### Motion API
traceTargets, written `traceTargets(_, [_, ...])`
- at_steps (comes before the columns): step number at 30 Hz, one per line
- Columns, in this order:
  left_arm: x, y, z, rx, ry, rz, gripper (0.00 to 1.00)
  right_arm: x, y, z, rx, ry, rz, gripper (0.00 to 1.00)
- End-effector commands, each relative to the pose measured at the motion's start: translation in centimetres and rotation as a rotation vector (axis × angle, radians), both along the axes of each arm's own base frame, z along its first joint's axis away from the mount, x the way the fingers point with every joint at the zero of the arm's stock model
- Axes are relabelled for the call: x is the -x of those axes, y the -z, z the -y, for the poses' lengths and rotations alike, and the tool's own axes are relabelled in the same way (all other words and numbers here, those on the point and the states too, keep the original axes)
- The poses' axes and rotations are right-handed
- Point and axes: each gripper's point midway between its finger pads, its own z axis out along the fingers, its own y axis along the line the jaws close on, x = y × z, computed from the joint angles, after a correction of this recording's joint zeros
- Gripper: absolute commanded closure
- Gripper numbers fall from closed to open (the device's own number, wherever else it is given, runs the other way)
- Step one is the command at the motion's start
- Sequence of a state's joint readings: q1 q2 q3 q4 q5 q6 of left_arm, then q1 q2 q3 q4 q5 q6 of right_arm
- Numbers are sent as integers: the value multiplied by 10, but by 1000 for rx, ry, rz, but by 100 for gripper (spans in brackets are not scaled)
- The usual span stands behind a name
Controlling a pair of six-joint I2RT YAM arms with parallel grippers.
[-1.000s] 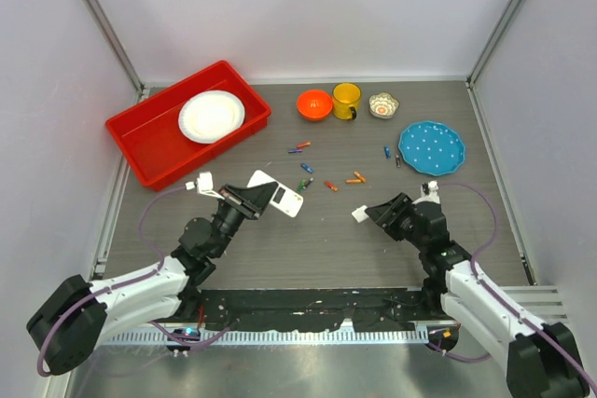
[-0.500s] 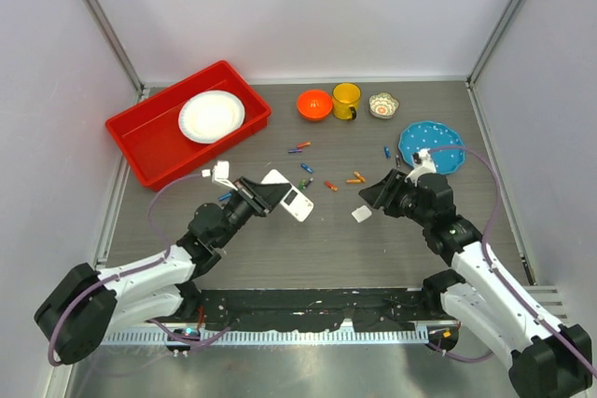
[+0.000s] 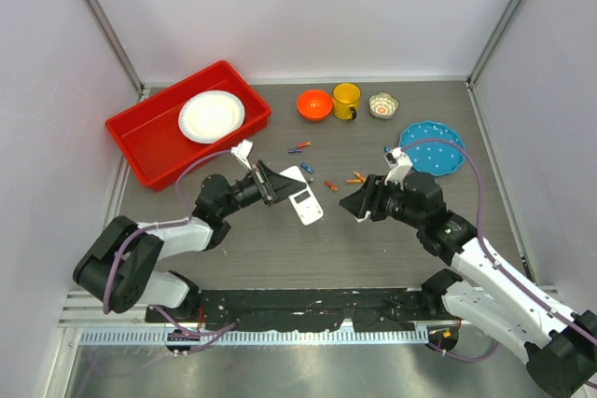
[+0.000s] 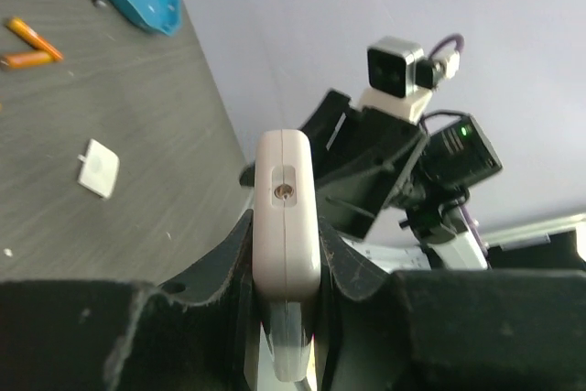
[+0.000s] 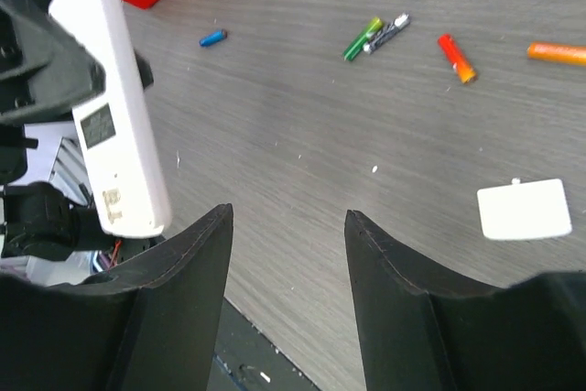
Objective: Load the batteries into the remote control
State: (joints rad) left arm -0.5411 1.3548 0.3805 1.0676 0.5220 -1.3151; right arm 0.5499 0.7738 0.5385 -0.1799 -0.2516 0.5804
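The left hand (image 4: 287, 258) hides part of the remote control (image 4: 287, 191).

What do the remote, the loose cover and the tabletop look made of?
Remote: smooth white, rounded edges, slight sheen; likely moulded plastic.
Cover: thin flat white piece, matte; probably plastic too.
Tabletop: grey with printed-looking grain lines; probably laminate, though real wood is possible.
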Motion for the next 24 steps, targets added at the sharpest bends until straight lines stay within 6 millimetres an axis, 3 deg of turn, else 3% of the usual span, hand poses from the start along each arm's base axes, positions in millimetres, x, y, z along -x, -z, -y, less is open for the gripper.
traceTargets(1, [25, -40, 3, 111, 160, 120, 100, -16, -14, 5, 7, 63, 81, 42])
traceTargets(5, [32, -37, -3, 76, 166, 135, 100, -20, 9, 7, 101, 61, 4, 42])
traceTargets(6, [32, -26, -3, 38, 168, 86, 100, -27, 13, 14, 129, 115, -1, 42])
traceTargets(9, [38, -19, -11, -41, 127, 83, 100, -47, 35, 48, 256, 326, -17, 43])
traceTargets(13, [34, -7, -39, -144, -65, 98, 100, -67, 36, 64, 279, 461, 19, 42])
traceTargets(14, [28, -9, -48, -148, -142, 107, 100, -70, 41, 61, 292, 456, 8, 42])
traceTargets(15, [31, 1, -54, -173, -160, 85, 100, -76, 33, 56, 285, 446, 19, 41])
traceTargets(16, [35, -8, -58, -164, -173, 121, 100, -78, 33, 47, 290, 406, 6, 42])
traceTargets(21, [50, -19, -57, -135, -120, 154, 100, -104, 38, 11, 417, 276, -28, 42])
traceTargets(24, [57, -19, -53, -125, -69, 150, 100, -121, 40, 14, 542, 308, 1, 42])
